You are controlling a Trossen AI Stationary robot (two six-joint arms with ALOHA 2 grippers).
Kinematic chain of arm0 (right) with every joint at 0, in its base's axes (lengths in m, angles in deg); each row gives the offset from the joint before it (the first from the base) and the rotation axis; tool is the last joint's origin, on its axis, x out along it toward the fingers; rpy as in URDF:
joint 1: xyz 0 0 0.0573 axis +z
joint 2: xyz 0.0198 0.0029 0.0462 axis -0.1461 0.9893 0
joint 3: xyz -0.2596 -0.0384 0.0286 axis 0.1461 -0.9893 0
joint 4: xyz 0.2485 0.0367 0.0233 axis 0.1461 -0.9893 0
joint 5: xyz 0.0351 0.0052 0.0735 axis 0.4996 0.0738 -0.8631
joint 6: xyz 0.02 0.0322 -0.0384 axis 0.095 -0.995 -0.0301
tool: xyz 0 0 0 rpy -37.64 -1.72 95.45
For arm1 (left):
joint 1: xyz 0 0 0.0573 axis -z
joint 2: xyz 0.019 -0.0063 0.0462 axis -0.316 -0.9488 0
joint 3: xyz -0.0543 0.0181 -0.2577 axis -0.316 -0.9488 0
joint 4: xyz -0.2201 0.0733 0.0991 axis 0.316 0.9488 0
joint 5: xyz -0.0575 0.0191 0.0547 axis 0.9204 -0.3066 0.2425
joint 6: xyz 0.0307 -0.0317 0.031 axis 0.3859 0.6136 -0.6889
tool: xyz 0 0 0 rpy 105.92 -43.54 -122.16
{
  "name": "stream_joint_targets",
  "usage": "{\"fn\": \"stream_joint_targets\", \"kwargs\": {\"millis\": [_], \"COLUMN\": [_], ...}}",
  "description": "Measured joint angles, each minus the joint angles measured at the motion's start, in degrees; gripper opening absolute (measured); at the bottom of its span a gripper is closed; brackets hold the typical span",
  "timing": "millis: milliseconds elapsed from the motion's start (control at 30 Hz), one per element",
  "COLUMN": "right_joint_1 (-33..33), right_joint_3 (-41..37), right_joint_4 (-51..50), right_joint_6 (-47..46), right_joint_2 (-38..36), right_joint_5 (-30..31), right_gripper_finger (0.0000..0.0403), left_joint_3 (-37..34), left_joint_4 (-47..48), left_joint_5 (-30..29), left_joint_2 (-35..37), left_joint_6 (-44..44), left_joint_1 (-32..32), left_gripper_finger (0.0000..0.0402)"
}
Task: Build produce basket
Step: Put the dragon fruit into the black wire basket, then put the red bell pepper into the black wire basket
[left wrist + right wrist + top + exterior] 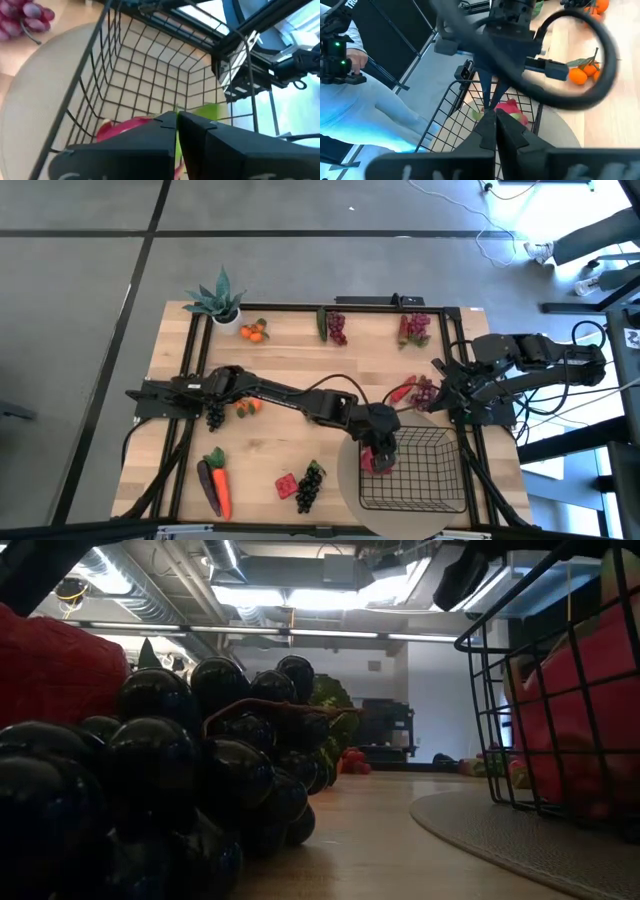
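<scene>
Basket point(425, 470): black wire grid. Dragon fruit point(378, 461): pink, green tips. Mat point(350, 475): beige. Desk point(300, 350): pale wood grain. Tangerines point(254, 332): orange. Grapes point(309, 486): dark. Carrot point(219, 488): orange. Eggplant point(206, 488): purple

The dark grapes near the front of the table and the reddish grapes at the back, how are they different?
The dark grapes look almost black; the reddish grapes are purple-red. The dark grapes lie near the table's front edge, beside a small red fruit; the reddish grapes lie near the back edge, next to a green vegetable. Both are bunches lying on the bare wood, outside the basket, and no gripper touches either.
</scene>
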Motion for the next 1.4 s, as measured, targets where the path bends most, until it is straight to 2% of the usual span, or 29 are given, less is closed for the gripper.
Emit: {"fn": "stream_joint_targets", "kwargs": {"millis": [333,733,1067,1400], "right_joint_1": [0.00,0.00,0.00,-0.02], "right_joint_3": [0.00,0.00,0.00,0.00], "right_joint_4": [0.14,0.24,0.24,0.22], "right_joint_6": [-0.02,-0.22,0.16,1.60], "right_joint_2": [0.00,0.00,0.00,0.02], "right_joint_5": [0.90,0.94,0.96,1.03], "right_gripper_finger": [0.0000,0.0000,0.0000,0.0000], "left_joint_3": [-0.07,-0.07,-0.07,-0.11], "left_joint_4": [0.12,0.17,-0.05,0.43], "left_joint_5": [-0.31,-0.91,-0.95,-1.17], "left_joint_2": [-0.14,-0.14,-0.14,1.57], "left_joint_6": [0.04,0.04,-3.61,-7.61], "left_joint_1": [-0.44,-2.20,-5.01,-5.19], "left_gripper_finger": [0.0003,0.0079,0.0080,0.0081]}}
